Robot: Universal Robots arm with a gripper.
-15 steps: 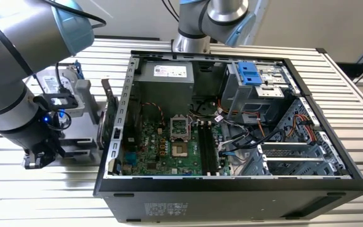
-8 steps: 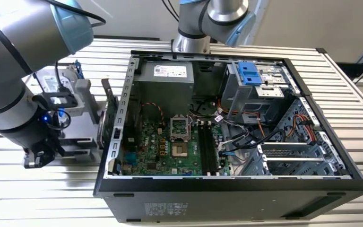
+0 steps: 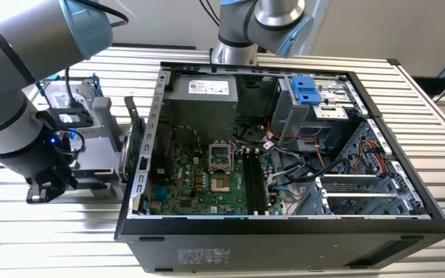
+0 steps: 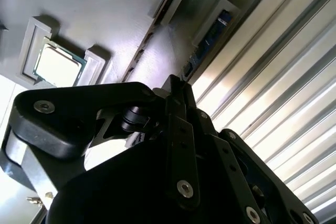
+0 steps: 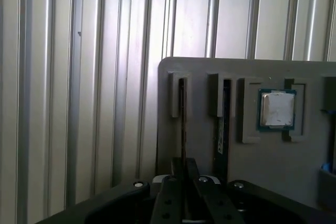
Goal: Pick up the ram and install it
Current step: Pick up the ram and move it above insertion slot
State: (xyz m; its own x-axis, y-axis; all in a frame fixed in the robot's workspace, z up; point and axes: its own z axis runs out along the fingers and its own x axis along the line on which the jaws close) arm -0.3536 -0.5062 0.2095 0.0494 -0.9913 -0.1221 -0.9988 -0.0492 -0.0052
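The ram is a thin blue-green stick standing on edge in the grey holder's slot farthest from the processor; in the first wrist view it is a dark line. My gripper sits over that slot's near end, its fingers drawn close together around the stick. Its fingertips meet the stick's end in the second wrist view. In the exterior view the gripper is low beside the holder, on the exterior view's left of the open computer case. The stick still rests in its slot.
A second stick stands in the neighbouring slot, and a processor lies in a pocket beyond it. Inside the case, the motherboard has long black slots. Cables and drive bays crowd the case's right side. The table is ribbed metal.
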